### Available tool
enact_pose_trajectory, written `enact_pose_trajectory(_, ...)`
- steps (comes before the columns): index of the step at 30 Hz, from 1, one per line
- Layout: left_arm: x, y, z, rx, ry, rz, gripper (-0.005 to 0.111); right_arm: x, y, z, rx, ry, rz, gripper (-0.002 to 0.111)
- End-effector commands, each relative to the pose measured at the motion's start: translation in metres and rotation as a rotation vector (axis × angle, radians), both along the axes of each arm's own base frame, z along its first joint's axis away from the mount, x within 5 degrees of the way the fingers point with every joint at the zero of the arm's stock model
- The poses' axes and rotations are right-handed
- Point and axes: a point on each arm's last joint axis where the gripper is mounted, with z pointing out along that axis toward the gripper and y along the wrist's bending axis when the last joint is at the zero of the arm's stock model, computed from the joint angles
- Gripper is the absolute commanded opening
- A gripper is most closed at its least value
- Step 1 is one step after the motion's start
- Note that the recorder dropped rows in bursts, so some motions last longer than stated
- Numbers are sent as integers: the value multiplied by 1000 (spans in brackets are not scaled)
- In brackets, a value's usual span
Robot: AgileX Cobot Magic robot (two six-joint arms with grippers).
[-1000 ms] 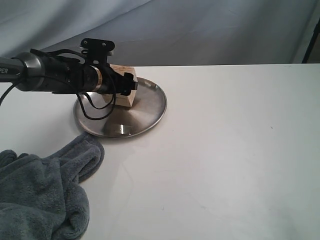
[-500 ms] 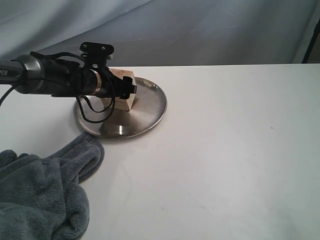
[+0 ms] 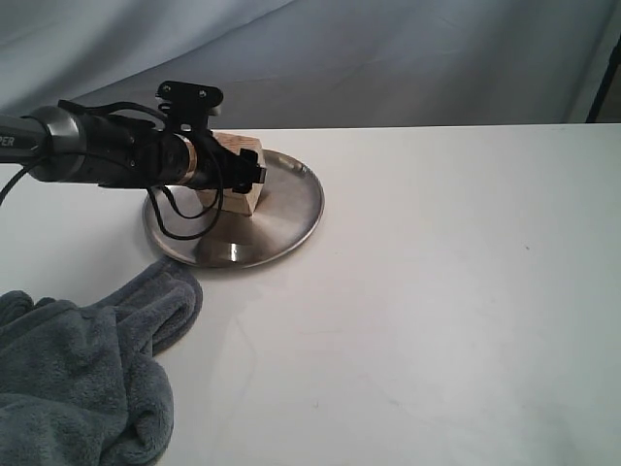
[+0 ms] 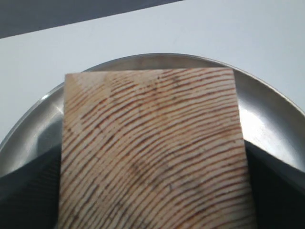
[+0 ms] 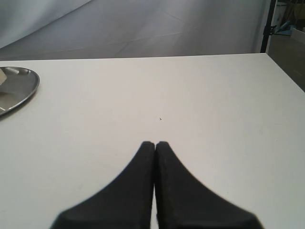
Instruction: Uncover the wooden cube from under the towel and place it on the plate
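Observation:
The pale wooden cube (image 3: pixel 236 146) rests on the back left part of the shiny steel plate (image 3: pixel 281 218). My left gripper (image 3: pixel 249 176) reaches in from the left and is opening around the cube, its dark fingers (image 4: pixel 274 191) at two opposite sides. Curved grain lines on the cube (image 4: pixel 152 143) fill the left wrist view, with the plate's rim (image 4: pixel 267 90) behind it. The blue-grey towel (image 3: pixel 78 379) lies crumpled at the near left corner, away from the cube. My right gripper (image 5: pixel 155 143) is shut and empty over bare table, out of the exterior view.
The white table (image 3: pixel 446 291) stretches to the right of the plate. A grey cloth backdrop (image 3: pixel 388 58) hangs behind the far edge. The plate's edge (image 5: pixel 21 88) shows far off in the right wrist view.
The left gripper and the cube have sunk a little, from slightly raised one second ago to resting on the plate. Nothing has moved in the last half second.

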Motion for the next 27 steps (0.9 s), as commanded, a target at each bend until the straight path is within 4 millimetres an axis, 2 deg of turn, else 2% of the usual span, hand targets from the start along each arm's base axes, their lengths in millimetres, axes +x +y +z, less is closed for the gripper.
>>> enact_pose_trajectory(1,-1,-1,5,13,-17,-22,104,0,0,-1,-9,-5,-1,0)
enact_pose_trajectory(9,-1,-1,12,24,-37,-44,105,0,0,-1,-7,-5,-2,0)
enact_pose_trajectory(18,-12,3,86,-23,-180,-36,105,0,0,-1,-7,-5,-2,0)
enact_pose_trajectory(22,-36,12,131,-48,-256,-32,105,0,0,-1,-9,-5,-1,0)
enact_pose_trajectory(27,-83,29,179,-76,-338,-30,105,0,0,-1,-9,-5,-1,0)
